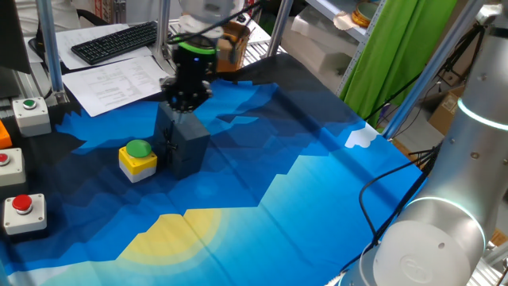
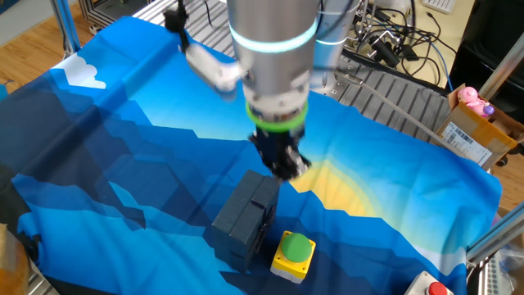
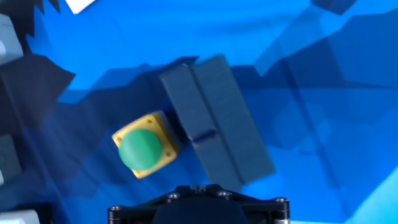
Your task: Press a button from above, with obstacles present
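Note:
The round green dome button (image 1: 139,148) sits on a small yellow box (image 1: 137,164) on the blue cloth. It also shows in the other fixed view (image 2: 296,247) and in the hand view (image 3: 139,149). A dark grey rectangular block (image 1: 186,141) stands right beside it; it shows in the other fixed view (image 2: 246,217) and the hand view (image 3: 215,120) too. My gripper (image 1: 187,99) hangs above the block's near end, to the side of the button; it also shows in the other fixed view (image 2: 282,165). Its fingertips do not show clearly.
Grey boxes stand at the left edge: one with a green button (image 1: 30,111), two with red buttons (image 1: 22,211). A keyboard (image 1: 115,41) and papers (image 1: 119,79) lie at the back. A black cable (image 1: 381,187) runs on the right near the arm's base.

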`<state>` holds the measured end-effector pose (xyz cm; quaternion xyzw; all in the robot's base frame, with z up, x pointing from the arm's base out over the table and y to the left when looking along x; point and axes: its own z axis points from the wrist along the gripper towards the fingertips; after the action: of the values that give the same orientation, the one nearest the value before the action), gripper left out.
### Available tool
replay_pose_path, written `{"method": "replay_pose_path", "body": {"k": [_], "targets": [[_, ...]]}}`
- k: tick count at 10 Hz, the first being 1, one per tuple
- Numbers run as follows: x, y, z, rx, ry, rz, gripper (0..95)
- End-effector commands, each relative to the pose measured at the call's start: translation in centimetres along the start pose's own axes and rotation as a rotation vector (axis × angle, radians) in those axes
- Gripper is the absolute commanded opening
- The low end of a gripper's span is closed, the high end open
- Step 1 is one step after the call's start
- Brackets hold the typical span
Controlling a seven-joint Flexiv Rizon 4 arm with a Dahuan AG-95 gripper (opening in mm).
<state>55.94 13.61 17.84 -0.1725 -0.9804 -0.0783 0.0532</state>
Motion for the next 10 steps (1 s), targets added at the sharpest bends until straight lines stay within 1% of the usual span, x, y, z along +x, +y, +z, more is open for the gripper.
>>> {"method": "replay_pose_path", "body": {"k": [1, 7, 10], "targets": [[-0.04, -0.28, 0.57, 0.0, -0.009, 0.007, 0.0], [-0.03, -0.28, 0.58, 0.006, -0.008, 0.023, 0.0], [-0.03, -0.28, 0.58, 0.01, -0.01, 0.017, 0.0]]}}
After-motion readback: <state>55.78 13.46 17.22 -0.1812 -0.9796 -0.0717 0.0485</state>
